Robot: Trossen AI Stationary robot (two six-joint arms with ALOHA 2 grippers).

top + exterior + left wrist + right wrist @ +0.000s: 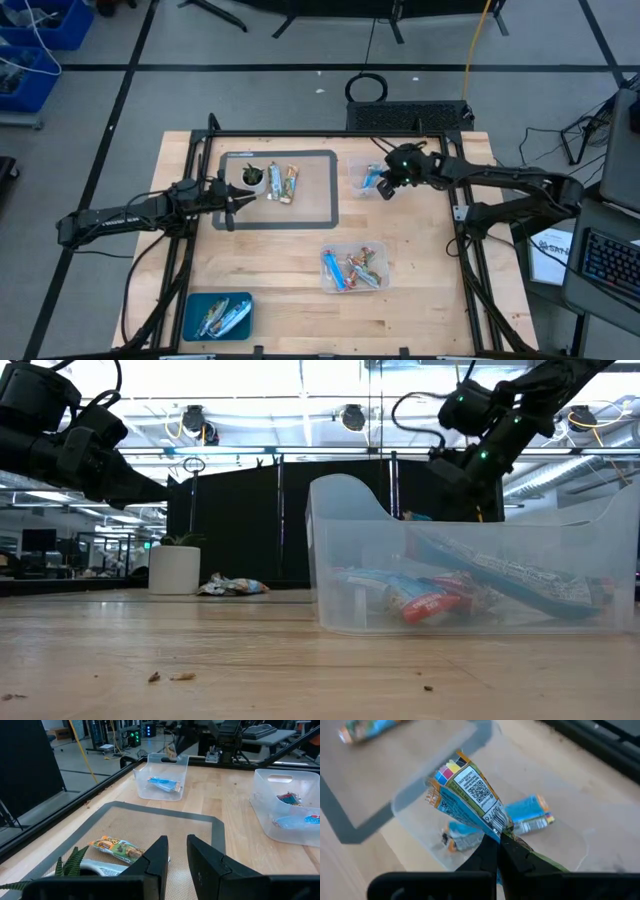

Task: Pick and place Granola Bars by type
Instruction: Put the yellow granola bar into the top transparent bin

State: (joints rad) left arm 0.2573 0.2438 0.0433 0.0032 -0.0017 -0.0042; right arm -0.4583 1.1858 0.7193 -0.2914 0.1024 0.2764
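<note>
Where pinched, bar (465,795) crumpled, blue, barcoded

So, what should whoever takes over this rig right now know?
Right gripper: shut on a blue-wrapped bar, held over the far clear bin, which already holds blue bars.
Left gripper: slightly parted, empty, well above the mat beside the white cup.
Done: near clear bin and blue tray hold sorted bars.
Left: release this bar, then sort the bars on the mat.
</note>
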